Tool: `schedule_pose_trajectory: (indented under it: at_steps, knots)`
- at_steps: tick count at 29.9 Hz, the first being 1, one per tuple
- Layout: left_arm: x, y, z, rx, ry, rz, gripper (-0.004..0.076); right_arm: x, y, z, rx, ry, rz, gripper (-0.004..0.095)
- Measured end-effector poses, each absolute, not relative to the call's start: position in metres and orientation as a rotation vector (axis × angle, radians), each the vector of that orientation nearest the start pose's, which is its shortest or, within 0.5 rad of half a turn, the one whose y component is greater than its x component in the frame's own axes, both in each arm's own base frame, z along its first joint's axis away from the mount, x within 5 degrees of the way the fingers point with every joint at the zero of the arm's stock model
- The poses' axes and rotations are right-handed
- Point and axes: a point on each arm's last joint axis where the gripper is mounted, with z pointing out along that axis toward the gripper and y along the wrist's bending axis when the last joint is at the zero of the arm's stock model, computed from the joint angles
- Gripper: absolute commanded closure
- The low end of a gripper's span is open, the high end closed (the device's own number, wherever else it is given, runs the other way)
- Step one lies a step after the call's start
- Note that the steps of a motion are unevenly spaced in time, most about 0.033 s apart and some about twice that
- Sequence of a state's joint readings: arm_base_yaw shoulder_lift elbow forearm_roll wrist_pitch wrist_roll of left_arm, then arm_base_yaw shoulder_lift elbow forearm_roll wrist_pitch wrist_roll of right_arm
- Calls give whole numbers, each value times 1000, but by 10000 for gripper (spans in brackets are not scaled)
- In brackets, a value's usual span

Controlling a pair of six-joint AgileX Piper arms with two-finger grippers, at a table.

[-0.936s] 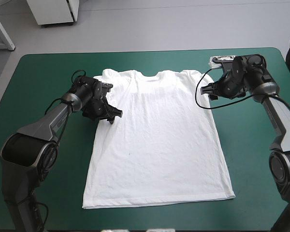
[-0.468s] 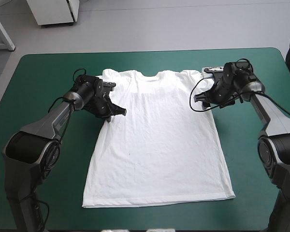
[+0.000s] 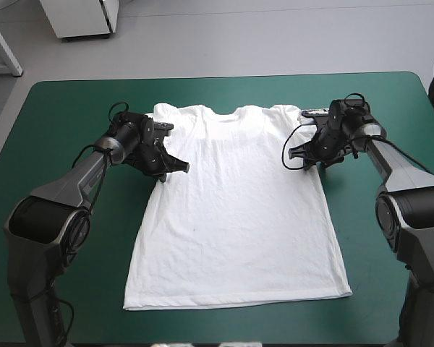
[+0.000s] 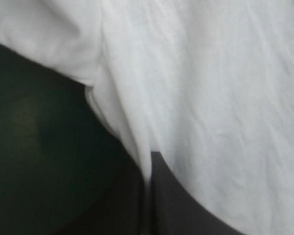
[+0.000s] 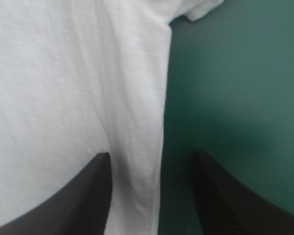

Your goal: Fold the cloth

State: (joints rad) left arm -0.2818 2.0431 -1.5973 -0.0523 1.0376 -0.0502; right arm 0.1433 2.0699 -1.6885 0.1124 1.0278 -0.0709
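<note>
From above, the T-shirt (image 3: 235, 210) lies spread flat on the teal-green cover (image 3: 65, 123), collar toward the far edge. My left gripper (image 3: 175, 168) sits at one side edge just below the sleeve, and my right gripper (image 3: 298, 155) at the opposite edge.

At my left wrist, the jaws look pressed together on a pinch of that edge, with white cloth ahead.

At my right wrist, the jaws stand apart with the side edge running between them. The cloth is light and limp and will likely sag and drag, so I'd pinch both layers at the edge.

The right gripper (image 3: 300, 155) slides leftward from the frame's upper right to the edge of the T-shirt (image 3: 235, 210); the left gripper (image 3: 175, 170) nudges down and to the right.
</note>
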Motion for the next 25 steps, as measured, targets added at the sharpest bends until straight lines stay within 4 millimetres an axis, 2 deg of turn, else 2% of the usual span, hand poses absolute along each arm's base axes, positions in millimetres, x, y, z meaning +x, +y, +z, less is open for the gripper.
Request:
schedule_pose_trajectory:
  at_steps: [4,7,12,17,23,25]
  knots:
    - [403,-121,200,310,2959,-114,734,434,71,211,-267,2886,181,822]
    - [404,-121,200,307,2959,-116,734,434,76,209,-284,2889,218,927]
    - [404,-121,200,307,2957,-117,734,432,93,207,-324,2880,287,923]
    - [405,-121,202,326,2954,-116,734,431,100,208,-335,2874,305,923]
    - [400,-119,219,363,2904,-112,734,426,100,218,-311,2870,303,923]
    - [396,-117,230,375,2882,-95,734,421,98,224,-315,2887,292,923]
